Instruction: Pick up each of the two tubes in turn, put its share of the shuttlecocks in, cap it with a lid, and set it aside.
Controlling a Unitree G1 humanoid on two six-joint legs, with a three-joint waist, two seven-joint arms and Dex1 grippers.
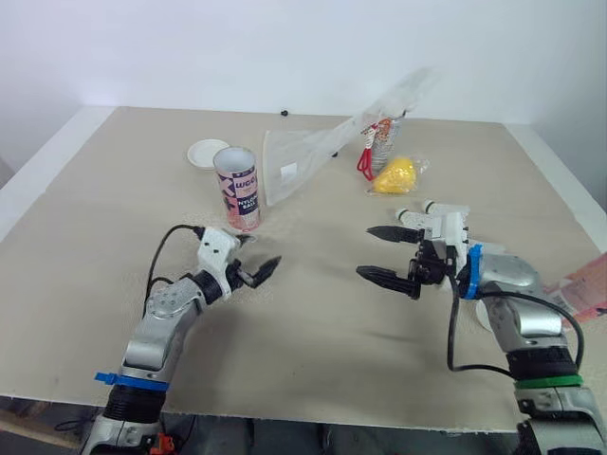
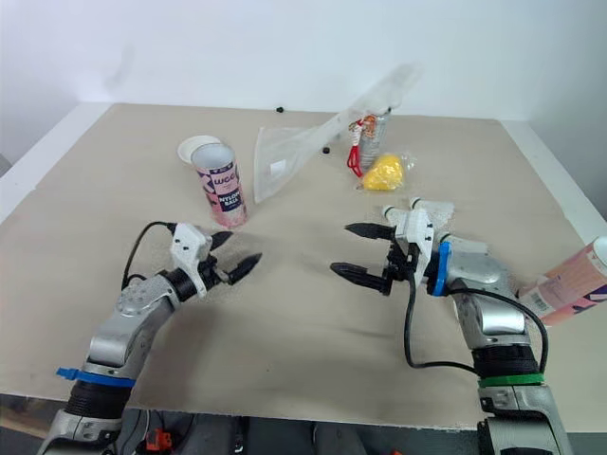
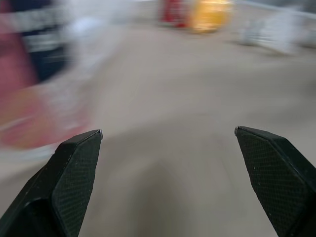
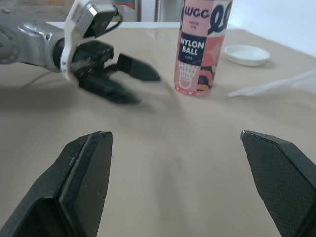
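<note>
A pink shuttlecock tube [image 1: 237, 187] stands upright with its top uncovered at the table's back left, and a white lid [image 1: 205, 153] lies just behind it. A second pink tube [image 2: 569, 282] stands upright at the right edge. A yellow bundle sits in a clear wrap at the back. My left gripper [image 1: 258, 258] hovers open in front of the upright tube, holding nothing. My right gripper [image 1: 379, 253] is open too, facing left toward the left gripper [image 4: 133, 81] and the tube [image 4: 201, 49].
A large clear plastic bag [image 1: 313, 152] lies propped up behind the tube. A silver can with a red strap [image 1: 379, 142] stands beside the yellow bundle. Bare tan tabletop [image 1: 313, 313] lies between and in front of the grippers.
</note>
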